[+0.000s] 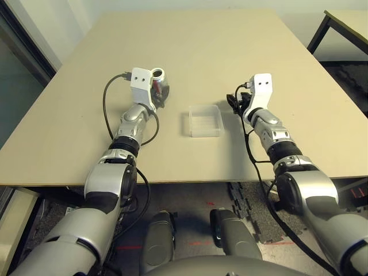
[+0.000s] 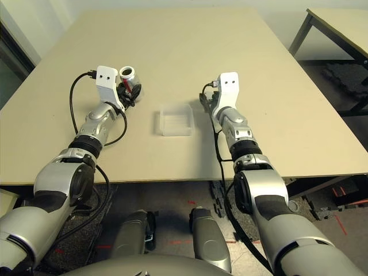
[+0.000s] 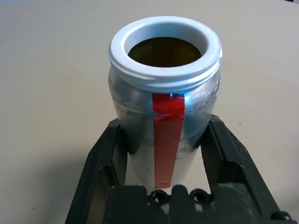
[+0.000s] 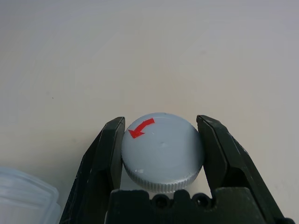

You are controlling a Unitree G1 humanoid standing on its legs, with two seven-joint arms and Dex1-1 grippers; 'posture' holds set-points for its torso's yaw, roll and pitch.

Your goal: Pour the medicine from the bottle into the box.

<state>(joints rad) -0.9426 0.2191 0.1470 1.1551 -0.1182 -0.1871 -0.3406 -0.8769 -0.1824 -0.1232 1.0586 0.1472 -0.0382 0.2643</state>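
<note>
The bottle (image 3: 164,107) is silvery with a red strip and a white open mouth. My left gripper (image 3: 163,154) is shut on it, one black finger on each side, holding it upright just above the table left of the box; bottle (image 1: 159,82). The box (image 1: 204,121), a clear shallow tray, lies on the table between my arms. My right gripper (image 4: 162,154) is shut on a flat grey round cap (image 4: 161,151) with a red arrow, close to the box's right side; a corner of the box (image 4: 23,198) shows beside it.
The tan table (image 1: 201,52) stretches far ahead and to both sides. Black cables (image 1: 106,109) loop off my left wrist, and others (image 1: 248,144) hang from my right wrist. Another table (image 1: 345,26) stands at the far right beyond a gap.
</note>
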